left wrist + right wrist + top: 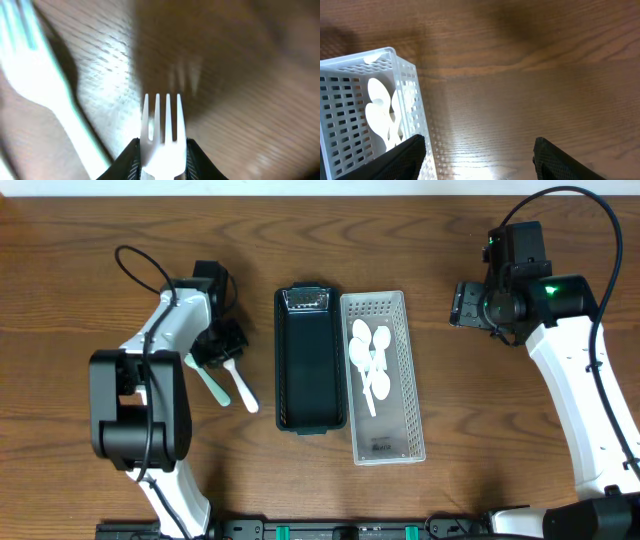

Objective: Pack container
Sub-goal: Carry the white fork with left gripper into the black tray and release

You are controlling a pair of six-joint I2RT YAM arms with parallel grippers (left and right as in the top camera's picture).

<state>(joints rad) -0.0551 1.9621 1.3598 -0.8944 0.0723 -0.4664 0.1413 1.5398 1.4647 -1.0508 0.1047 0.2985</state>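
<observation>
We see the left gripper (162,150) clamped on a white plastic fork (162,127), its tines poking out past the black fingers (127,161) just above the brown wooden table (80,240). A pale green plastic utensil (205,383) lies beside it. To the right, a long black plastic basket (283,370) touches a white perforated plastic basket (410,380) that holds white plastic spoons (368,360). The right gripper (480,150) hangs with jaws spread, holding nothing, to the right of the white basket.
</observation>
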